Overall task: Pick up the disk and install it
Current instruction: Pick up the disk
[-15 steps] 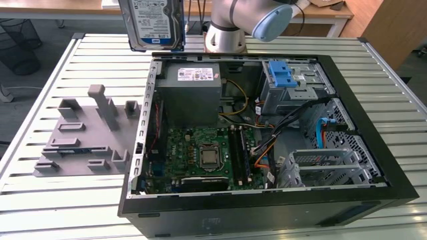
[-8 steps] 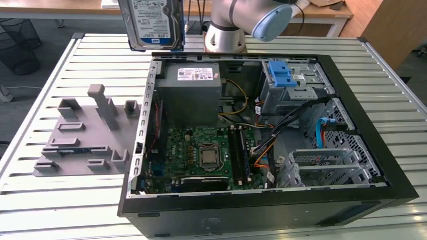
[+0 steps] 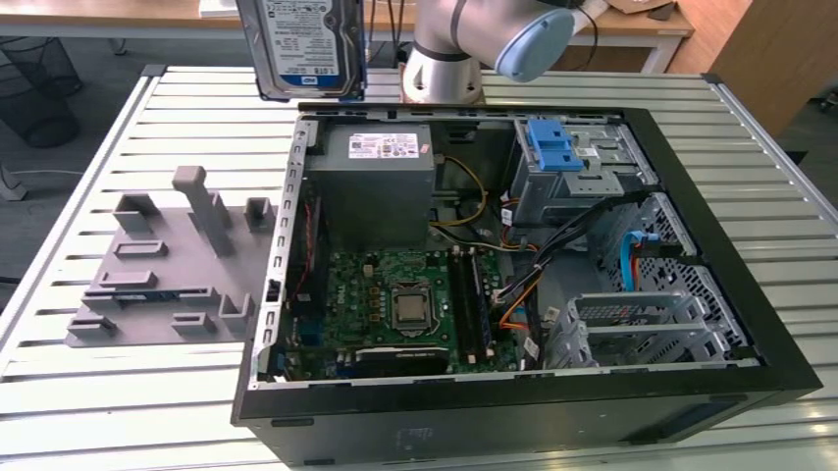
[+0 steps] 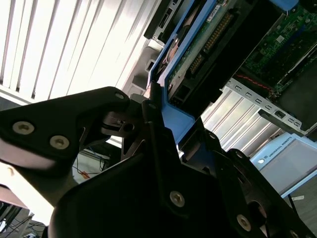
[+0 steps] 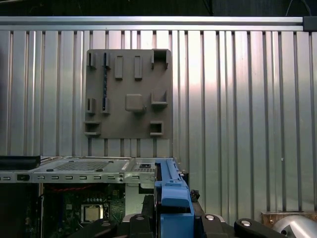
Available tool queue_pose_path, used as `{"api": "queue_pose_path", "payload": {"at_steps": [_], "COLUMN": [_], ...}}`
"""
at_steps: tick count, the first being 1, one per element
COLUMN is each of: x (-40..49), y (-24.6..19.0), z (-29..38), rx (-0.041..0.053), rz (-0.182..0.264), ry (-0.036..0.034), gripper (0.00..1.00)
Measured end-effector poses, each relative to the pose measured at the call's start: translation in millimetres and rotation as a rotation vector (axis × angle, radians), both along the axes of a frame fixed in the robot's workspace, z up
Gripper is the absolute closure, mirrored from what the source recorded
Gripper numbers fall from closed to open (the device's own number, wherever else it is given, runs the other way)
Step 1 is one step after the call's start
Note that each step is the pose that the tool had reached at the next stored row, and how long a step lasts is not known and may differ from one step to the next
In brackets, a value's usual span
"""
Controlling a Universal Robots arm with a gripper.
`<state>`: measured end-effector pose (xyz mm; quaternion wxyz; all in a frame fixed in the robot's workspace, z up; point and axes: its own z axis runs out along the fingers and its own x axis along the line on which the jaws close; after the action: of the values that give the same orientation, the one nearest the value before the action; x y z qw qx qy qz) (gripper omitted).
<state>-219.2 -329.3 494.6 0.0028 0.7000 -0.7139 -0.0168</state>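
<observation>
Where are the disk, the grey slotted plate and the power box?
disk [image 3: 304, 39]: exterior view, on its label.
grey slotted plate [image 5: 121, 124]: first wrist view, on its flat base.
power box [image 3: 371, 193]: exterior view, on its bare grey face.

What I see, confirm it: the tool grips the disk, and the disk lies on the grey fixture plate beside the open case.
The disk does not lie on the grey fixture plate; the exterior view shows it held upright in the air. The tool does grip it.
</observation>
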Motion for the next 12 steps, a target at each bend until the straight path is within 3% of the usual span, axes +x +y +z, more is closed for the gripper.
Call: {"api": "queue_pose_path", "payload": {"at_steps": [12], "x": [5.6], "y": [0.0], "z": [0.0], "rx": [0.0], "rz": [0.0], "ry": [-0.0001], "gripper": [0.63]}}
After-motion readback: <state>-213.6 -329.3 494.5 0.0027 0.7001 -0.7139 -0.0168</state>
